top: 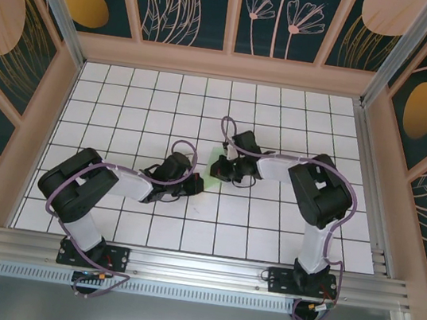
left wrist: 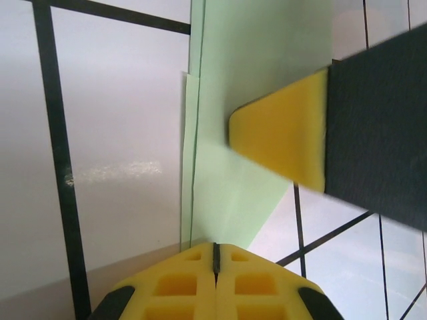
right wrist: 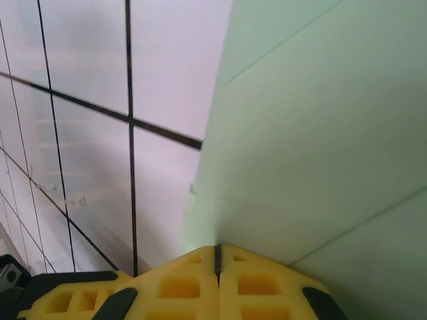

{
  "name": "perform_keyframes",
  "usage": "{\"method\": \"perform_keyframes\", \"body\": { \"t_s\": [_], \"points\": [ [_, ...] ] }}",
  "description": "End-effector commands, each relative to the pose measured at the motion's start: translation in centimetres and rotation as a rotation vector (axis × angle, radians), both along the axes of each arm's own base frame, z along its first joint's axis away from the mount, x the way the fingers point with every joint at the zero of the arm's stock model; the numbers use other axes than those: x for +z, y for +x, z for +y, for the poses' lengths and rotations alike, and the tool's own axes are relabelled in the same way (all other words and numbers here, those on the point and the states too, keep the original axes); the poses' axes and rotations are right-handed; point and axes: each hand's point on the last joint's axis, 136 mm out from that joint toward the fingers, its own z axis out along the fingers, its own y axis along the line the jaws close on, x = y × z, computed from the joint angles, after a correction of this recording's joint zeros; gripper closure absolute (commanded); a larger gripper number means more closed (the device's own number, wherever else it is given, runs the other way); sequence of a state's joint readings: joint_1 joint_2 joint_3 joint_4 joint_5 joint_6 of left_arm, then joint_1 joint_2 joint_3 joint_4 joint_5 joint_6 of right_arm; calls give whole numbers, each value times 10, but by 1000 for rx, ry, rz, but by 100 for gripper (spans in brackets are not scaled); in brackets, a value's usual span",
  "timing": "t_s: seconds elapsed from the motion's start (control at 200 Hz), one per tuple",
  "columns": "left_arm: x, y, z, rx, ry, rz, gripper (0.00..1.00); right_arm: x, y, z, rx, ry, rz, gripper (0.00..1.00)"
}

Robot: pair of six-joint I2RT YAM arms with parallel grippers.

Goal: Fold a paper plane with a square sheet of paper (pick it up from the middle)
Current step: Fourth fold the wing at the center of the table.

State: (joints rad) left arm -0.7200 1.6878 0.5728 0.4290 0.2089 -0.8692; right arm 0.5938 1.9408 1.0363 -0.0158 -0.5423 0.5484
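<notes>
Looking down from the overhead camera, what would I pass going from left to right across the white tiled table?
left arm → left gripper → green paper → right arm

The table (top: 127,91) lies open along its far rows and down both outer sides, up to the walls (top: 228,64) boxing it in on three sides. The middle is crowded. There the left gripper (top: 192,183) and right gripper (top: 220,169) meet, fingers shut, at the folded paper (top: 215,160), their arms slanting in from either side.
</notes>
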Motion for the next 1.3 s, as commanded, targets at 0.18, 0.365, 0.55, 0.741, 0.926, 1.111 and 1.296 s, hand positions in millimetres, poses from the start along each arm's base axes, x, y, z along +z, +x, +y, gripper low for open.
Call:
{"method": "perform_keyframes", "body": {
  "t_s": [0.18,0.365,0.55,0.741,0.926,1.111,1.296],
  "points": [
    [-59,-43,44,14,194,186,100,-24,60,-55,-151,-74,-40,95],
    [-59,-44,43,7,190,188,100,-20,86,-67,-201,-69,-55,96],
    [-58,-45,43,1,189,189,100,-18,107,-83,-259,-98,-76,95],
    [-55,-42,39,-8,180,178,100,-17,124,-104,-317,-139,-84,95],
    [-52,-40,37,-25,182,158,100,3,138,-113,-343,-145,-125,94],
    [-28,-27,23,-39,126,97,94,33,128,-109,-329,-113,-166,90],
    [29,-2,1,-41,-9,-49,68,52,85,-93,-294,-75,-180,71]
  ]
}}
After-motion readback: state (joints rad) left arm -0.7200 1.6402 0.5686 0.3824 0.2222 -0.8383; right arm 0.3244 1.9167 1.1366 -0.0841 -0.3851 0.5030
